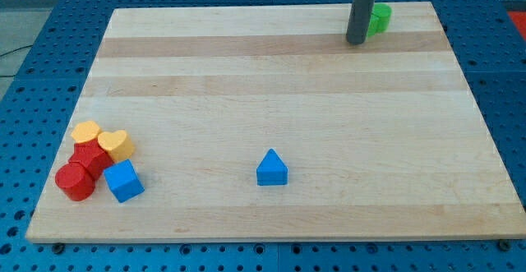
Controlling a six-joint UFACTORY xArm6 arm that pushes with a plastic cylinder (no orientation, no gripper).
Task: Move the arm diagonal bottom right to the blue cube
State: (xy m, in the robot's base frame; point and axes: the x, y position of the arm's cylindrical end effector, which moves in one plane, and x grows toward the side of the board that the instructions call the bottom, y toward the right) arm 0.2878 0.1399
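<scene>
The blue cube (124, 181) lies near the board's bottom left corner, at the right side of a cluster of blocks. My tip (357, 41) rests on the board near the view's top right, far from the blue cube, up and to its right. A green block (380, 18) sits just right of the rod, partly hidden behind it. A blue triangular block (272, 168) lies alone near the bottom middle.
Beside the blue cube are a red cylinder (75, 182), a red block (91, 159), a yellow heart-shaped block (117, 145) and a yellow block (85, 131). The wooden board (271, 99) sits on a blue perforated table.
</scene>
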